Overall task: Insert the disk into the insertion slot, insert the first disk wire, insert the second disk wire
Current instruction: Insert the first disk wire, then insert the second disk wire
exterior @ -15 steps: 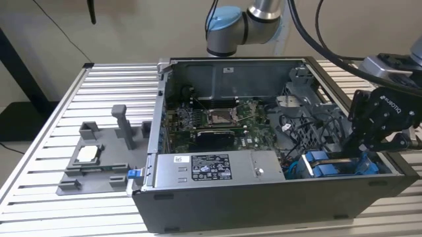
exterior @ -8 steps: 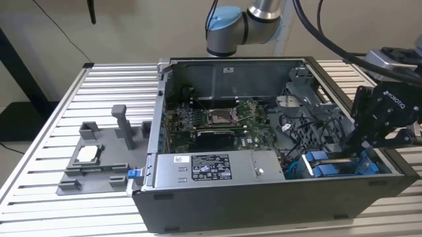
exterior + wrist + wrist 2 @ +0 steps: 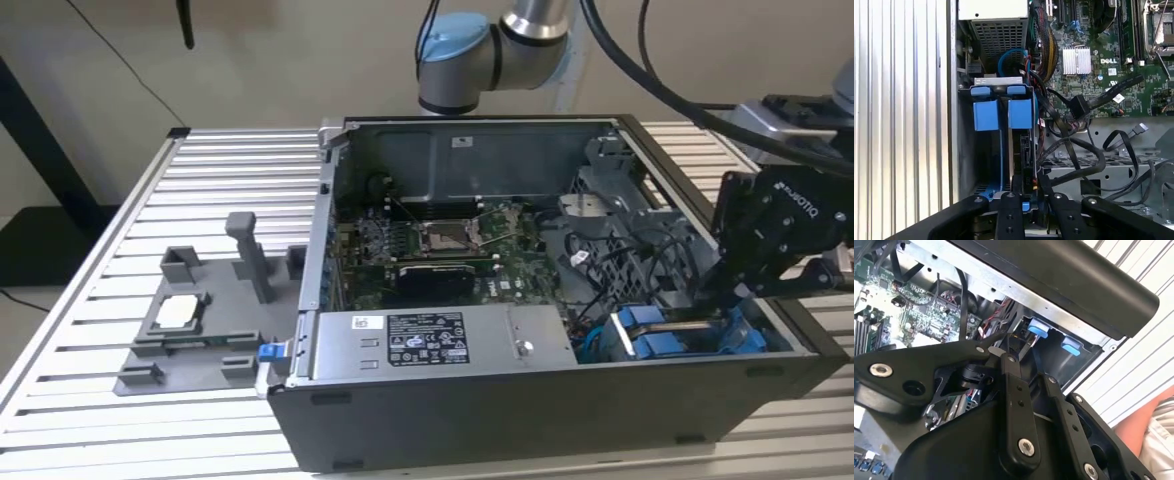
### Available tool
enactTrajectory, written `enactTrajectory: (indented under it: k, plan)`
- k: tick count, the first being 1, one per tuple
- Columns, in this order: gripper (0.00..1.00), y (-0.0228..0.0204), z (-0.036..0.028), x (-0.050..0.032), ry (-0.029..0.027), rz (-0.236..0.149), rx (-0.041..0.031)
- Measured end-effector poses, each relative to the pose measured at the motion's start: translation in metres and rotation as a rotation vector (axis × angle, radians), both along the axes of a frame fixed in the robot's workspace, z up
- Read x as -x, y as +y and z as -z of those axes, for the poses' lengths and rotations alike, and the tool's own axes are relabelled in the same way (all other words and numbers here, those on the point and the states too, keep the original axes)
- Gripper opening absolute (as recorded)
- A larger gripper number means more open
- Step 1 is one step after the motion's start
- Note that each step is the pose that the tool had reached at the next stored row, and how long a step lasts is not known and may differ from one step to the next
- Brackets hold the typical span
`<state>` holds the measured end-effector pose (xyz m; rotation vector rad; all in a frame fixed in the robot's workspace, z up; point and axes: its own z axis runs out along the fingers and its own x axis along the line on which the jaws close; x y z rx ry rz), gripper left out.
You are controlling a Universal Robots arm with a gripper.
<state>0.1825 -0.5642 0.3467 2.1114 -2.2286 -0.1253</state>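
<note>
Open computer case [image 3: 534,420] on a slatted metal table [image 3: 94,300], side panel off. In the exterior view, the arm's blue-capped joint [image 3: 461,55] stands at 12 o'clock. The black gripper [image 3: 727,305] reaches into the case from 3 o'clock.

The insertion slot [image 3: 667,335], edged in bright blue plastic, lies at 4 o'clock within the case. It is just beside the grey labelled power-supply box [image 3: 427,345], which lies at 6 o'clock. The green motherboard [image 3: 441,240] occupies the middle of the case.

In the first wrist view, the disk [image 3: 1023,150] stands edge-on in one bay of the slot, most of its length already inside. The neighbouring bay [image 3: 988,155] holds no drive. The jaws are closed narrowly on the disk's near end, one on each face, with a small piece of blue carrier between them.

Black cables [image 3: 1076,106] lie across the metal chassis beside the slot, not joined to the disk.

At 9 o'clock in the exterior view, right beside the case, a grey fixture [image 3: 247,260] carries a small silver chip [image 3: 180,312].

In the second wrist view, a person's arm [image 3: 1149,427] shows beyond the table edge.
</note>
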Motion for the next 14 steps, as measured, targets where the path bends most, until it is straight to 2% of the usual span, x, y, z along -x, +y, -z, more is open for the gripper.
enactTrajectory:
  k: [3, 6, 8, 14]
  plan:
    - [0.27, 0.0002, -0.0005, 0.0038, -0.023, 0.0, 0.0001]
    - [0.27, 0.0004, -0.0019, 0.0079, -0.0367, 0.0, 0.0]
    - [0.27, 0.0005, -0.004, 0.01, -0.0424, 0.0, 0.0004]
    - [0.27, 0.0017, -0.0132, 0.014, -0.0536, 0.0, -0.0001]
